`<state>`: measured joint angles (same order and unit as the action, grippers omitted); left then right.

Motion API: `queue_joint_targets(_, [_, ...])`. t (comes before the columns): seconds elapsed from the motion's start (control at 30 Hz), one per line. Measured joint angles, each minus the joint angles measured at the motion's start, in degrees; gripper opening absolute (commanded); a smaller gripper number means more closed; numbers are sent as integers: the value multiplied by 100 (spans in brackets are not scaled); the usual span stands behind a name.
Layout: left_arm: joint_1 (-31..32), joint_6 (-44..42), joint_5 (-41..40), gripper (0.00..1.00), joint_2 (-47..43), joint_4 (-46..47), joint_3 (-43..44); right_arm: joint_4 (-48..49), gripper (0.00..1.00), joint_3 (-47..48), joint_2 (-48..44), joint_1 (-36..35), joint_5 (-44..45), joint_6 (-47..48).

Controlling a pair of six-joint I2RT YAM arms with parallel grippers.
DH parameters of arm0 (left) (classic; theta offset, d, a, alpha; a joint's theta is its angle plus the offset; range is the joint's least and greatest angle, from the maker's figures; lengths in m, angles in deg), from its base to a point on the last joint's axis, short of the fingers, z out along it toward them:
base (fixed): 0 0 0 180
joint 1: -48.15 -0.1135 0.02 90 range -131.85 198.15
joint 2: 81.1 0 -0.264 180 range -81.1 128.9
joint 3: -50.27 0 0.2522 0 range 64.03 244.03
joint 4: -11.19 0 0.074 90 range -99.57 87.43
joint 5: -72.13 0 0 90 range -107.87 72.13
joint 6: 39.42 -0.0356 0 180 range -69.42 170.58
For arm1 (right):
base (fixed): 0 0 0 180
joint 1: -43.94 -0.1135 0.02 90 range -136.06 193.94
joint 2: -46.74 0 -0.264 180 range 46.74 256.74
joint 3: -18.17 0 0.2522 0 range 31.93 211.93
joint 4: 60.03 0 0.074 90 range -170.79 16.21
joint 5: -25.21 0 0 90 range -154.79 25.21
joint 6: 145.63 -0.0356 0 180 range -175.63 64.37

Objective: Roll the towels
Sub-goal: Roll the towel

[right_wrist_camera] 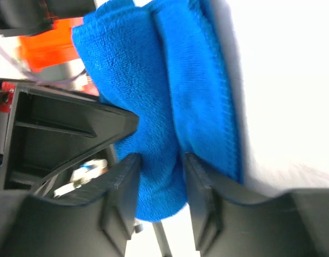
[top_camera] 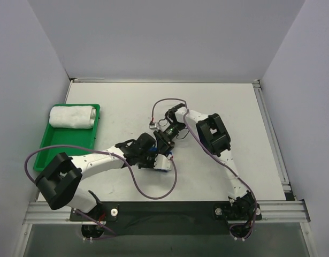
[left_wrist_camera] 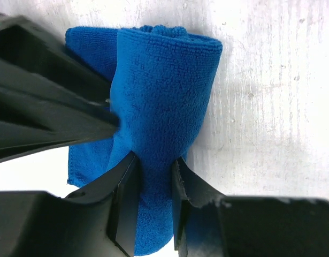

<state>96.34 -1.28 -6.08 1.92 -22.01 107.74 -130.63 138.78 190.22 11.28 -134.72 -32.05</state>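
The blue towel (left_wrist_camera: pixel 164 85) lies rolled on the white table, just in front of the arms' meeting point (top_camera: pixel 162 166). My left gripper (left_wrist_camera: pixel 155 160) is closed round one end of the roll, both pads pressed into the cloth. Coming from the opposite side, my right gripper (right_wrist_camera: pixel 160 158) has a fold of the same blue towel (right_wrist_camera: pixel 132 64) filling the gap between its pads. From above, the left gripper (top_camera: pixel 153 158) and right gripper (top_camera: pixel 165 147) nearly touch and hide most of the towel. The white towel (top_camera: pixel 73 116) lies rolled at the far end of the green tray.
The green tray (top_camera: pixel 57 147) sits at the table's left edge, against the left wall. Purple cables loop from both arms over the table near the front. Metal rails line the right and front edges.
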Motion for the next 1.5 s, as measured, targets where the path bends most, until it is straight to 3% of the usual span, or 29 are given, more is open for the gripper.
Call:
queue_joint_targets(0.13, [4, 280, 42, 11, 247, -393, 374, 136, 61, 219, -306, 177, 522, -39])
queue_joint_targets(0.37, [-330, 684, 885, 12, 1051, -1491, 1427, 415, 73, 98, -1547, 866, 1292, 11])
queue_joint_targets(0.73, [-1381, 861, 2730, 18, 2970, -3563, 3425, 584, 78, -1574, -4312, 1827, 2260, 280])
queue_joint_targets(0.9, [-1731, 968, 3375, 18, 3838, -4450, 4218, 542, 82, -2061, -5438, 1696, 3136, 393])
queue_joint_targets(1.0, [-1827, 990, 3585, 19, 4232, -4918, 4607, 562, 100, -2186, -6017, 1565, 3687, 568])
queue_joint_targets(1.3, [-1934, 1032, 3899, 19, 5106, -6137, 5329, 566, 100, -2452, -6819, 1314, 4172, 669])
queue_joint_targets(1.5, [-2033, 960, 4028, 20, 5593, -6802, 5722, 966, 100, -3073, -6769, -284, 4704, 754])
